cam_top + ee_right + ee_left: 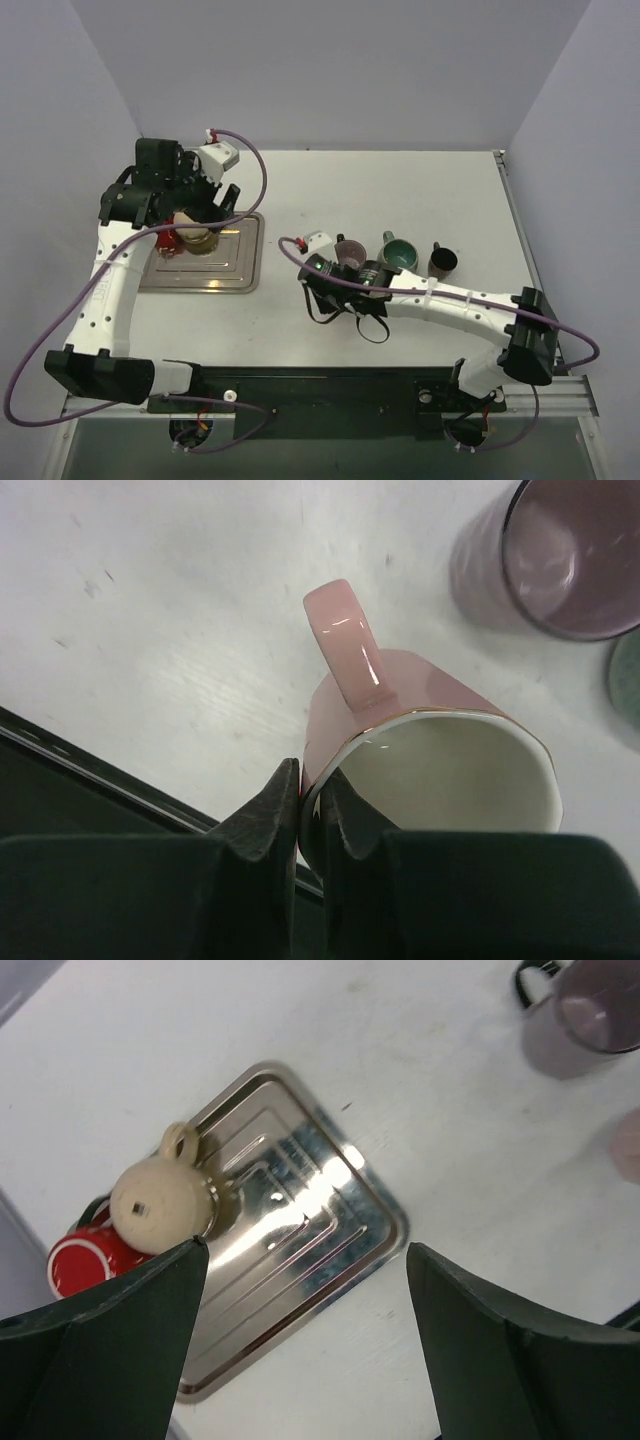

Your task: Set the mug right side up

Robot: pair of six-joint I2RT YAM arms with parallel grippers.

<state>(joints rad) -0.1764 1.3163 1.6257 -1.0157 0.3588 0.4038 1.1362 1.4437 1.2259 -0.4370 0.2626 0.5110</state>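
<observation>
Though scuffed, table [400,190] under mug [405,688]; lilac walls [330,70]

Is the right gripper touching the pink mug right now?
Touching. The right wrist view shows the right gripper shut on the rim of the pink mug, with one finger outside the wall and one inside.

The silvery metal tray with stepped rectangular ridges [300,1270] has a cream ceramic mug [160,1200] and a glossy red mug [85,1260] at it. To its right on the white table [400,190] are a pale pink ceramic mug [440,685] with gold rim and white inside, a mauve mug [560,560], a dark green mug [400,252] and a near-black mug [442,262].
</observation>
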